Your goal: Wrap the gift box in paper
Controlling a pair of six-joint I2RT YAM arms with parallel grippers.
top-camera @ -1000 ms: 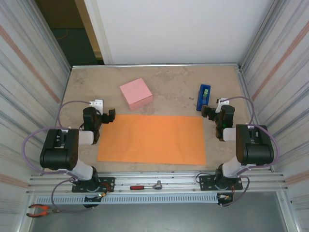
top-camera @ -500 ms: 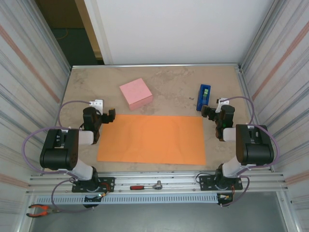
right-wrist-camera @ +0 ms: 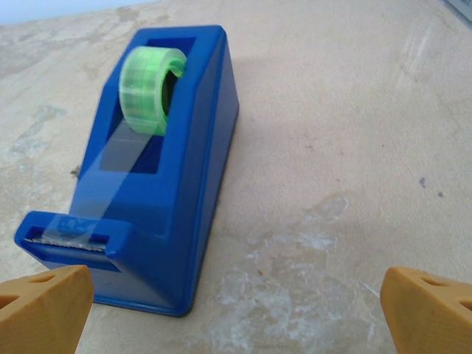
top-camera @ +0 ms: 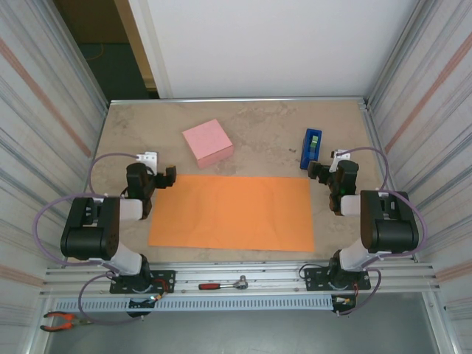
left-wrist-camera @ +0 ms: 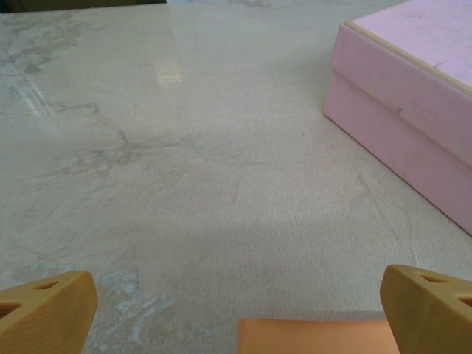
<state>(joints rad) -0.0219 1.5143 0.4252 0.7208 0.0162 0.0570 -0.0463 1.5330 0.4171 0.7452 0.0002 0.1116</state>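
On the surface, wrapping had not begun

Near the middle of the surface point(top-camera: 273, 122), the paper point(top-camera: 232, 212) lay flat and spread out. The box point(top-camera: 208, 143) sat behind it, toward the left, just past the paper's far edge and not on it. A blue tape holder point(top-camera: 312, 147) stood behind the paper's far right corner.

The left fingers point(left-wrist-camera: 48, 310) were wide open and held nothing. They hung low by the paper's far left corner, and the box sat near them but apart. The right fingers point(right-wrist-camera: 424, 306) were wide open too, with nothing in them. They pointed at the tape holder, which was just in front of them.

I think the first step was in hand: getting the box onto the paper. No fold had been made, and no tape was on the paper. The next move would likely need the left fingers to reach forward and to the right. They would then close on two sides of the box, lift it, and set it down in the middle of the paper. The tape could wait until later.
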